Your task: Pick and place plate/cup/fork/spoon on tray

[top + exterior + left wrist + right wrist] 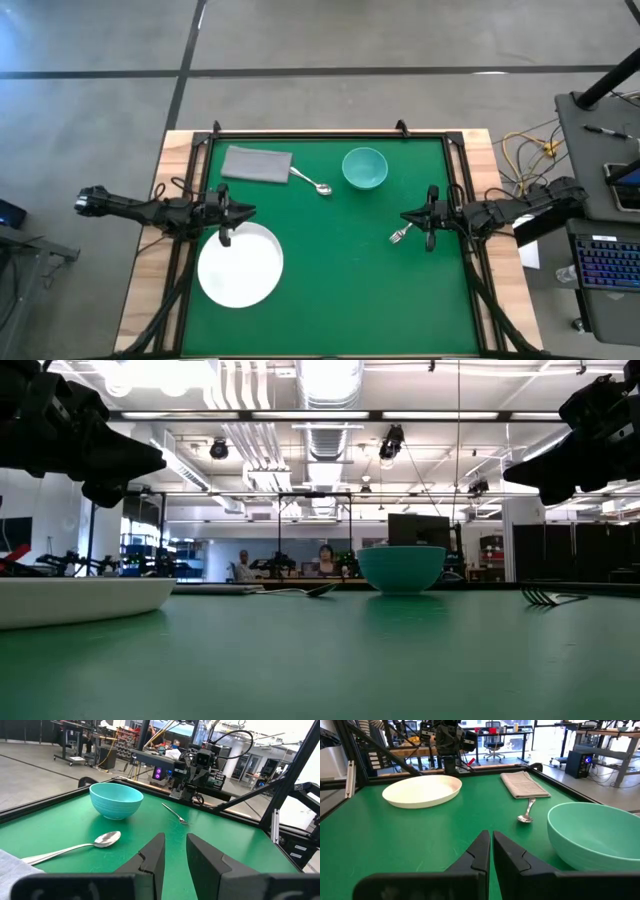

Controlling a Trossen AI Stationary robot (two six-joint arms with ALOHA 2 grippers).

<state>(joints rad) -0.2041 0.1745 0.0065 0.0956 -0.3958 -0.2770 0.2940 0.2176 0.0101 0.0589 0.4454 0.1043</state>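
The white plate (240,264) lies on the green mat at the near left. The teal cup (365,168) stands at the far middle. The spoon (312,182) lies left of the cup, its handle end on a folded grey cloth (256,163). The fork (401,235) lies at the right. My left gripper (250,212) hovers over the plate's far edge, its fingers (155,852) a little apart and empty. My right gripper (405,216) hovers just beyond the fork, shut (491,840) and empty. Both are well above the table in the low view.
A black frame (330,133) rims the mat. Bare mat lies in the middle and near right. A desk with a keyboard (605,262) stands off the table's right. People sit far off in the room (325,560).
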